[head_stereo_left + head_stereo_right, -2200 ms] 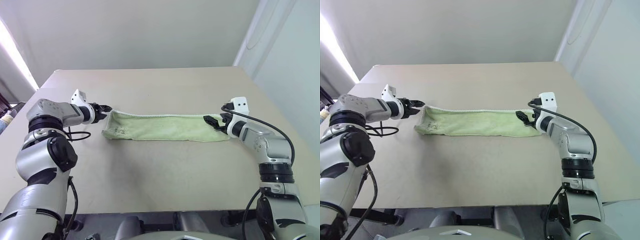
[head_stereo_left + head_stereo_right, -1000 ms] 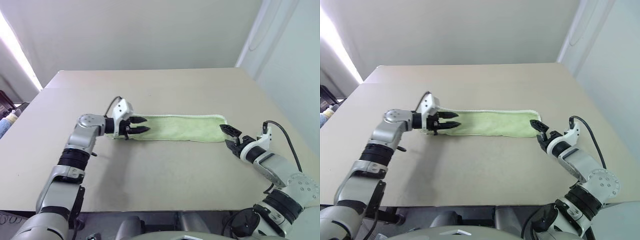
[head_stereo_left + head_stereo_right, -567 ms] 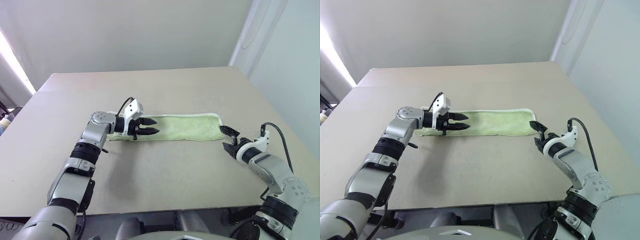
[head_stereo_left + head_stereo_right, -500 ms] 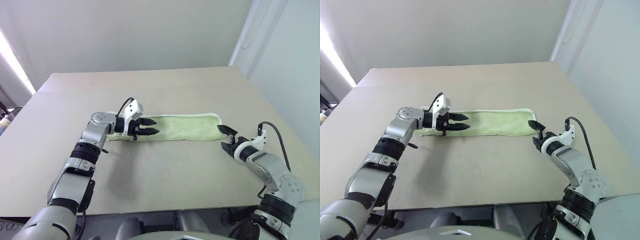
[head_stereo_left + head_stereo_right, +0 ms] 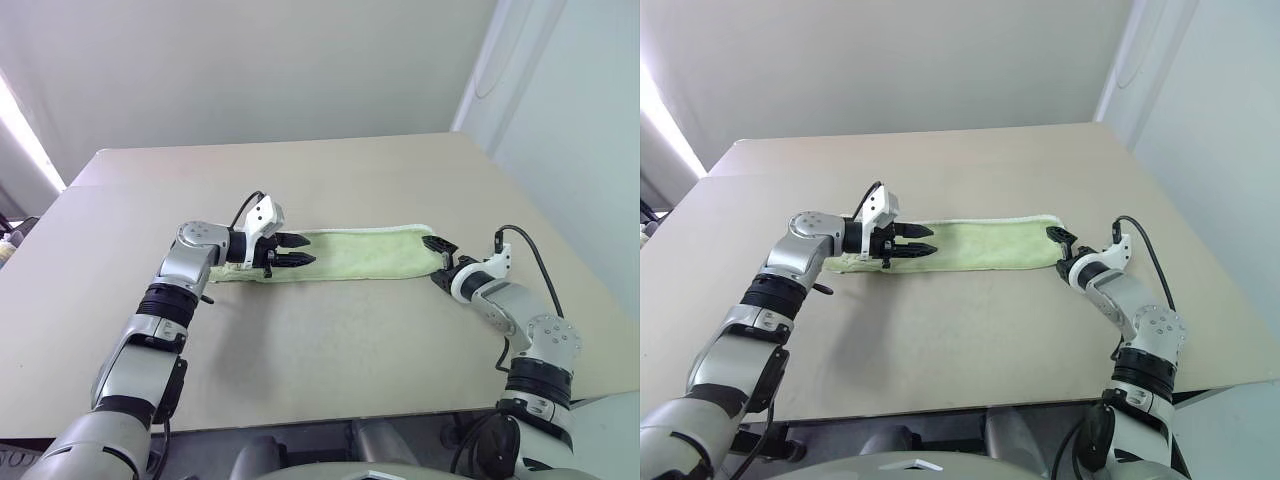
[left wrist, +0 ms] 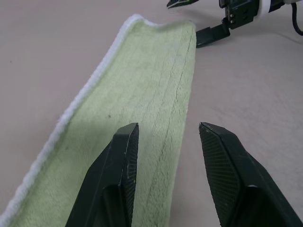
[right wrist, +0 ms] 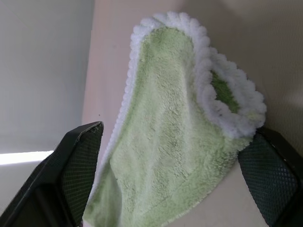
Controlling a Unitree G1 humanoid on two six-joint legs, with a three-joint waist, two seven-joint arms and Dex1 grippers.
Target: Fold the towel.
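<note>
Right gripper (image 5: 436,262) gapes around the right end of the towel (image 5: 365,254), not clamped yet; left gripper (image 5: 294,251) hovers parted over its left part. Towel lies stretched on the table (image 5: 330,340). Risk: right fingers catch only one layer, so the fold slips.

Head pair: look forward and down over my arms at table (image 5: 330,350); both eyes share whole towel (image 5: 365,254), slight sideways offset. Left wrist camera: low and close above towel's left part, looking along its length to far end, where my right gripper (image 6: 208,19) also shows. Right wrist camera: very close on towel's right end, fingers (image 7: 71,175) either side.
</note>
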